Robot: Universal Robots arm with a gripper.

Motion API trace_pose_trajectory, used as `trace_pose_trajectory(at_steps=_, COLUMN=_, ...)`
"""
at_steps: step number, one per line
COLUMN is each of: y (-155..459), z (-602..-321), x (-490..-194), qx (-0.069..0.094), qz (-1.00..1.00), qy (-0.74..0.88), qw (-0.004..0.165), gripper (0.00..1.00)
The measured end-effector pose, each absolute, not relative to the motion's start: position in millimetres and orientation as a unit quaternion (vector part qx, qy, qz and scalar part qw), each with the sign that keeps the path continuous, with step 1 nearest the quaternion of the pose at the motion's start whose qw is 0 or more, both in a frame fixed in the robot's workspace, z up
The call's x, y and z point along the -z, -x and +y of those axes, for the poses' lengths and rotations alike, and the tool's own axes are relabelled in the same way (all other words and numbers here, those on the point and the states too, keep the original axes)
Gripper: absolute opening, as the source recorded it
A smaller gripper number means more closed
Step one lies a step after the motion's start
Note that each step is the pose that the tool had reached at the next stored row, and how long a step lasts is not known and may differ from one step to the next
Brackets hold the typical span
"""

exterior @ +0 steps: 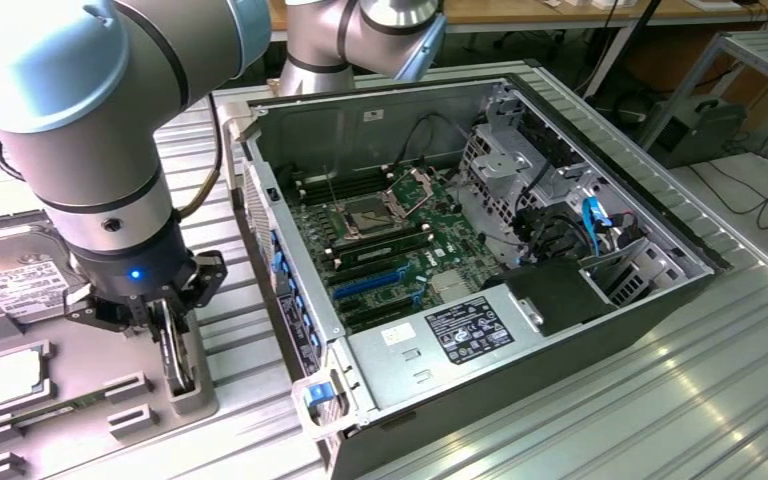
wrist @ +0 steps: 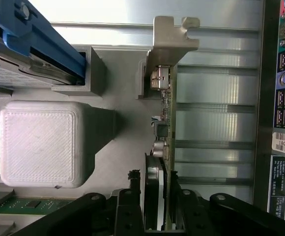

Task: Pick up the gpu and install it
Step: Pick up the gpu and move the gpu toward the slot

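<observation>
One gpu (exterior: 172,347), one hard drive (exterior: 17,287), one CPU chip (exterior: 13,373), one open computer case (exterior: 344,130).

Occlusions around the pickup
gpu (wrist: 166,105) seen edge-on, near end buried in pincer (wrist: 158,199); hard drive (exterior: 13,287) cut by exterior view's left edge.

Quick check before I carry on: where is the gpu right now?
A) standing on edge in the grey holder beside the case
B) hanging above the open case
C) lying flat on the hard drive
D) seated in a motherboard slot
A: the gpu stands on edge in the grey holder outside the case, gripper down at it.
</observation>
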State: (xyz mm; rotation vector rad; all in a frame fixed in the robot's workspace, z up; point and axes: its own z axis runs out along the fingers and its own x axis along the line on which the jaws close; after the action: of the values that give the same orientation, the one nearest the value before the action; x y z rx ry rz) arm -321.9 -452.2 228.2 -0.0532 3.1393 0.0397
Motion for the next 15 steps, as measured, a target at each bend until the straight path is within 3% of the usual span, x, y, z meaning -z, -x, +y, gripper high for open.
trace_pose_trajectory(at_steps=1, y=321.9, z=-452.2, x=-228.3, qx=-0.013, qz=1.0, qy=0.017, qw=0.001, gripper=0.36)
trace_pose_trajectory(at_steps=2, y=321.9, z=-452.2, x=-228.3, qx=-0.013, qz=1.0, qy=0.017, qw=0.001, gripper=0.3)
trace_pose_trajectory(at_steps=15, y=321.9, z=-452.2, x=-228.3, qx=-0.013, qz=1.0, qy=0.017, qw=0.001, gripper=0.28)
